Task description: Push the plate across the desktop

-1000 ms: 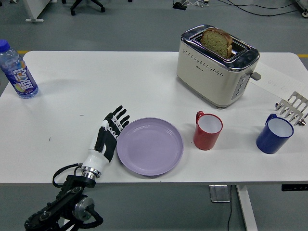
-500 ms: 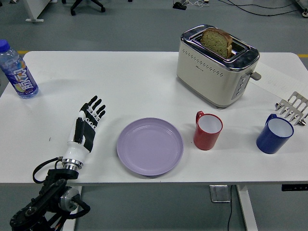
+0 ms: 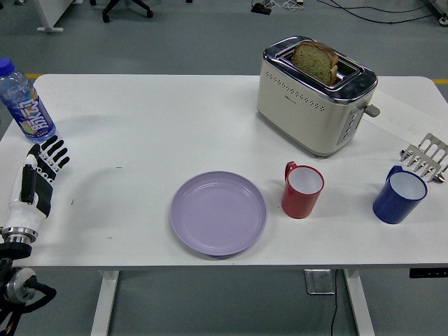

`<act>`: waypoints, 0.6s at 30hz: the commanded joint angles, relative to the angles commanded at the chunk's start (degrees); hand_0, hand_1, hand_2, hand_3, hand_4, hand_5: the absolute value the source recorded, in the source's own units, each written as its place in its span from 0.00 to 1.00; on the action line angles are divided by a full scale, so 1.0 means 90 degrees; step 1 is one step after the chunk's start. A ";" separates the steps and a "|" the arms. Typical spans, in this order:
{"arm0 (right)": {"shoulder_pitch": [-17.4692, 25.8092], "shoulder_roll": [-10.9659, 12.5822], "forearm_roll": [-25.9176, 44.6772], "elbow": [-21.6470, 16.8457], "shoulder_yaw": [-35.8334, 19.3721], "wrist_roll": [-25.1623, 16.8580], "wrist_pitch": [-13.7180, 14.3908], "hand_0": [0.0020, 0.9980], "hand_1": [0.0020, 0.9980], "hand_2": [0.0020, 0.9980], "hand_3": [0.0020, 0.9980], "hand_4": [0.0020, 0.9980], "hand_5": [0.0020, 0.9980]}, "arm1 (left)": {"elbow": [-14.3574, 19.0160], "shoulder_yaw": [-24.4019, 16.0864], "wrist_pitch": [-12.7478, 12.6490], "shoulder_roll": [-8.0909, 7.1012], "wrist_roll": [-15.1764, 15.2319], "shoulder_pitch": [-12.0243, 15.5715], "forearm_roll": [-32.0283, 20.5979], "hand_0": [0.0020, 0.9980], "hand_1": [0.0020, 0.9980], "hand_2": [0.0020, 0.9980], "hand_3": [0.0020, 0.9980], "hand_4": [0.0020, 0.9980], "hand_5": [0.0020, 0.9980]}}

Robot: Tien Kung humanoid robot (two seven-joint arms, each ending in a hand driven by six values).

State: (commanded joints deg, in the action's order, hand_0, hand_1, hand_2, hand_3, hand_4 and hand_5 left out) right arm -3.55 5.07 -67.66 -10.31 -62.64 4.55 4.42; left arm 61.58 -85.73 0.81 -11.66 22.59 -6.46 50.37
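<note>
A lilac plate (image 3: pixel 218 213) lies flat on the white table (image 3: pixel 175 126), near the front edge, left of a red mug (image 3: pixel 302 190). My left hand (image 3: pixel 35 178) is at the table's far left edge, well apart from the plate, fingers straight and spread, holding nothing. It lies just below a water bottle (image 3: pixel 24 103). My right hand is out of view.
A cream toaster (image 3: pixel 315 96) with a slice of bread (image 3: pixel 316 61) stands at the back right. A blue mug (image 3: pixel 399 195) and a metal rack (image 3: pixel 425 157) are at the far right. A paper sheet (image 3: pixel 402 119) lies behind them.
My left hand has drawn away from the plate's left rim to the table's far left edge. The plate has stayed in place.
</note>
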 joint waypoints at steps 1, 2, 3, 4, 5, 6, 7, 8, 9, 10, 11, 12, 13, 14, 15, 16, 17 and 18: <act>0.0001 -0.0001 -0.0003 0.0000 -0.0003 0.0001 0.0000 0.60 0.54 0.65 0.61 0.14 0.35 | 0.0008 -0.0118 0.0023 -0.0021 -0.0018 0.0033 -0.0020 0.82 0.83 0.84 0.80 0.48 1.00; 0.0002 -0.0003 0.0000 0.0000 -0.0005 0.0003 0.0001 0.60 0.54 0.65 0.61 0.14 0.35 | 0.0011 -0.0199 0.0050 -0.0030 -0.0057 0.0059 -0.0022 0.82 0.83 0.84 0.80 0.48 1.00; 0.0005 -0.0006 0.0005 0.0000 -0.0006 0.0006 0.0002 0.60 0.54 0.65 0.61 0.14 0.36 | 0.0016 -0.0344 0.0101 -0.0039 -0.0138 0.0099 -0.0010 0.83 0.84 0.84 0.79 0.48 1.00; 0.0008 -0.0009 0.0008 0.0000 -0.0008 0.0008 0.0003 0.60 0.54 0.65 0.61 0.14 0.36 | 0.0018 -0.0487 0.0158 -0.0041 -0.0256 0.0134 0.0029 0.83 0.84 0.84 0.79 0.48 1.00; 0.0010 -0.0010 0.0009 0.0000 -0.0008 0.0009 0.0003 0.60 0.54 0.65 0.61 0.14 0.36 | 0.0018 -0.0539 0.0176 -0.0042 -0.0295 0.0145 0.0041 0.83 0.84 0.84 0.79 0.48 1.00; 0.0012 -0.0012 0.0007 0.0000 -0.0010 0.0012 0.0004 0.60 0.54 0.65 0.61 0.14 0.36 | 0.0025 -0.0630 0.0232 -0.0038 -0.0367 0.0181 0.0084 0.83 0.84 0.84 0.79 0.48 1.00; 0.0014 -0.0013 0.0006 0.0000 -0.0010 0.0016 0.0004 0.60 0.54 0.65 0.61 0.14 0.36 | 0.0037 -0.0754 0.0280 -0.0032 -0.0429 0.0219 0.0128 0.83 0.84 0.84 0.79 0.48 1.00; 0.0019 -0.0014 0.0003 0.0000 -0.0015 0.0020 0.0004 0.60 0.54 0.65 0.61 0.14 0.36 | 0.0052 -0.0854 0.0323 -0.0021 -0.0473 0.0250 0.0159 0.83 0.84 0.84 0.79 0.48 1.00; 0.0021 -0.0014 0.0002 0.0000 -0.0017 0.0021 0.0004 0.60 0.55 0.65 0.62 0.14 0.36 | 0.0057 -0.0895 0.0340 -0.0016 -0.0491 0.0263 0.0172 0.83 0.84 0.83 0.79 0.49 1.00; 0.0028 -0.0018 -0.0004 0.0000 -0.0026 0.0027 0.0005 0.60 0.55 0.65 0.62 0.14 0.36 | 0.0077 -0.0987 0.0374 -0.0003 -0.0511 0.0294 0.0206 0.83 0.84 0.83 0.79 0.49 1.00; 0.0034 -0.0019 -0.0006 0.0000 -0.0028 0.0029 0.0005 0.60 0.55 0.65 0.62 0.14 0.36 | 0.0092 -0.1054 0.0394 0.0008 -0.0518 0.0316 0.0216 0.83 0.84 0.83 0.79 0.49 1.00; 0.0039 -0.0019 -0.0007 0.0000 -0.0027 0.0031 0.0004 0.60 0.55 0.65 0.62 0.14 0.36 | 0.0105 -0.1112 0.0408 0.0020 -0.0519 0.0335 0.0215 0.83 0.84 0.83 0.79 0.49 1.00; 0.0040 -0.0019 -0.0008 0.0000 -0.0027 0.0031 0.0004 0.60 0.55 0.65 0.62 0.14 0.36 | 0.0108 -0.1127 0.0412 0.0023 -0.0519 0.0340 0.0215 0.83 0.84 0.83 0.79 0.49 1.00; 0.0048 -0.0019 -0.0012 0.0000 -0.0030 0.0035 0.0004 0.60 0.55 0.65 0.62 0.14 0.36 | 0.0127 -0.1195 0.0427 0.0034 -0.0526 0.0368 0.0229 0.83 0.84 0.83 0.79 0.49 1.00; 0.0053 -0.0020 -0.0014 0.0000 -0.0032 0.0037 0.0004 0.60 0.54 0.65 0.61 0.14 0.36 | 0.0137 -0.1226 0.0434 0.0037 -0.0530 0.0383 0.0238 0.83 0.84 0.83 0.78 0.49 1.00; 0.0060 -0.0020 -0.0011 0.0000 -0.0030 0.0037 0.0005 0.60 0.54 0.65 0.61 0.14 0.36 | 0.0149 -0.1259 0.0446 0.0040 -0.0537 0.0401 0.0245 0.83 0.84 0.83 0.78 0.49 1.00; 0.0065 -0.0019 -0.0007 0.0000 -0.0028 0.0036 0.0005 0.60 0.54 0.65 0.61 0.14 0.36 | 0.0156 -0.1280 0.0455 0.0042 -0.0543 0.0414 0.0248 0.83 0.84 0.83 0.78 0.49 1.00; 0.0069 -0.0018 -0.0006 0.0000 -0.0025 0.0035 0.0005 0.60 0.54 0.65 0.61 0.14 0.36 | 0.0162 -0.1299 0.0462 0.0044 -0.0546 0.0425 0.0252 0.83 0.84 0.83 0.78 0.49 1.00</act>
State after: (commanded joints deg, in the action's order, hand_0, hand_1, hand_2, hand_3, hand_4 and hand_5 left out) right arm -2.93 4.91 -67.71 -10.31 -62.87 4.87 4.47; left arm 63.04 -97.42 4.97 -11.26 17.67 -2.63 52.63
